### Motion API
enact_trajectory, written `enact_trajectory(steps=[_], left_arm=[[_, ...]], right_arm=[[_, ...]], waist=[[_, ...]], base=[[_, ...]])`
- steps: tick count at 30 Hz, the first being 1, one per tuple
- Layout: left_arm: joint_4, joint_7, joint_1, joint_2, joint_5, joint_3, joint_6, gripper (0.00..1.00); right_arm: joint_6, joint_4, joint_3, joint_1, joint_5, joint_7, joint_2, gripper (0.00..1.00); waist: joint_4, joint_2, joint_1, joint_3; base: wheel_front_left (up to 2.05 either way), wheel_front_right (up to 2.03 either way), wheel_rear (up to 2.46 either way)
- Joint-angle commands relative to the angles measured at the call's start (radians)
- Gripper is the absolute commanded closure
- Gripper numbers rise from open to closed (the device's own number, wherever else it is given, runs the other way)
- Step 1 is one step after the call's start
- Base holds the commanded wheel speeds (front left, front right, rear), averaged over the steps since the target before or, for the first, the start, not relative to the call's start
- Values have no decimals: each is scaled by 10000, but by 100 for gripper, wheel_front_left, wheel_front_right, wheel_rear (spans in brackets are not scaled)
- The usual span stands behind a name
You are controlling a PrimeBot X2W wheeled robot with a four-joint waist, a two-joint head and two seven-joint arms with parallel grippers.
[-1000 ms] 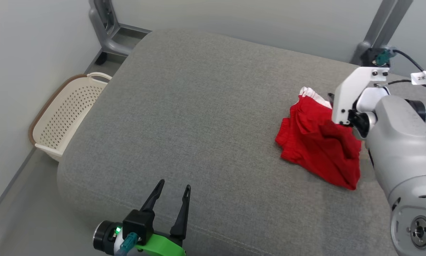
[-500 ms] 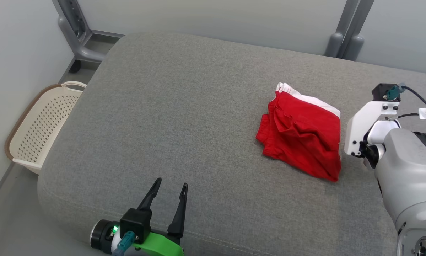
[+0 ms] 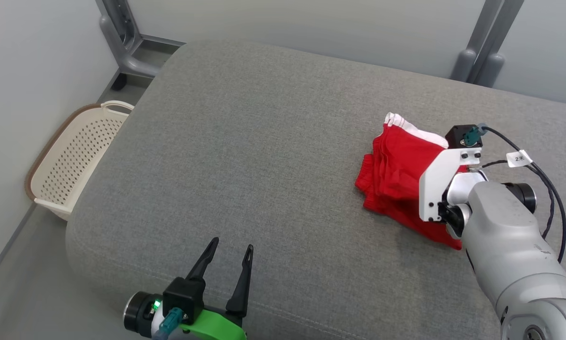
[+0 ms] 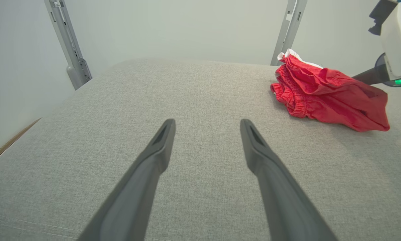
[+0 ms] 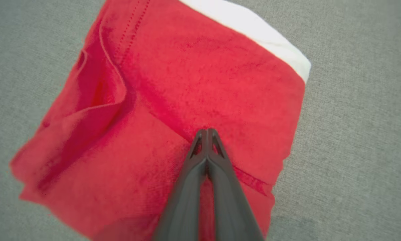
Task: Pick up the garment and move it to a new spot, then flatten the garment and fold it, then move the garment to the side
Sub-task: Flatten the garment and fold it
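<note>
Loosely doubled over, the red cloth garment with a white band point(image 3: 396, 174) lies on the right side of the grey fabric cushion point(image 3: 264, 141). The right gripper point(image 5: 207, 134) is pinched closed on it, likely to lift it; the left gripper point(image 3: 228, 250) hovers spread over the cushion's near edge.

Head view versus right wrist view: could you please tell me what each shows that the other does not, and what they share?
Head view: the cream basket on the floor and the left gripper, its fingers spread open. Right wrist view: the right gripper up close, fingers shut together, pinching a crease of the red garment. Both: that garment, crumpled on the grey cushion.
</note>
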Motion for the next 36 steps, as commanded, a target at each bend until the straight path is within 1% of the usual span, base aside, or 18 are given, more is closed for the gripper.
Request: enact_trajectory(steps=[1, 4, 8, 11, 14, 17, 23, 27, 32, 33, 34, 35, 36], left_arm=[[9, -6, -135, 10, -50, -14, 14, 0], [71, -6, -139, 13, -99, -79, 27, 0], [124, -6, -162, 11, -126, -85, 12, 0], [109, -6, -148, 10, -104, -73, 33, 0], [90, -6, -121, 10, -94, -104, 53, 0], [89, -6, -109, 10, -102, -166, 49, 0], [171, -6, -7, 11, -152, -323, 59, 0], [226, -6, 85, 11, -117, -335, 64, 0], [238, -6, 244, 52, -62, -225, 100, 0], [239, -6, 271, 75, -61, -192, 115, 0], [225, -6, 285, 97, -55, -167, 123, 0], [199, -6, 288, 113, -38, -140, 127, 0], [178, -6, 308, 127, -27, -121, 140, 0]], right_arm=[[-4, 72, 206, 80, 211, -25, -38, 100], [-4, 170, 1361, -1, 1103, -108, -14, 100], [-6, 197, 3297, 289, 2653, 71, -28, 100], [-4, -350, 4724, 491, 3859, 331, -19, 100], [-4, -985, 5800, 770, 4743, 607, -24, 100], [-4, -1263, 6370, 732, 5098, 643, -23, 100], [-4, -1296, 6944, 618, 5524, 555, -23, 100], [-4, -1494, 7394, 736, 6040, 563, -22, 100], [-6, -1927, 8015, 698, 6859, 672, -28, 100], [-6, -1967, 8059, 611, 7015, 666, -31, 90], [-6, -1929, 8066, 477, 7120, 614, -33, 57], [-6, -1743, 7985, 332, 7179, 608, -40, 0], [-6, -1566, 7890, 196, 7173, 498, -46, 0]], waist=[[105, 0, 0, -9], [258, 0, 0, -49], [339, 0, 0, -117], [345, 0, 0, -134], [358, 0, 0, -135], [441, 0, 0, -137], [811, 0, 0, -245], [1052, 0, 0, -362], [1053, 0, 0, -514], [1012, 0, 0, -563], [959, 0, 0, -611], [893, 0, 0, -663], [818, 0, 0, -727]], base=[[0, 0, 0], [0, 0, 0], [0, 0, 0], [0, 0, 0], [0, 0, 0], [0, 0, 0], [0, 0, 0], [0, 0, 0], [0, 0, 0], [0, 0, 0], [0, 0, 0], [0, 0, 0], [0, 0, 0]])
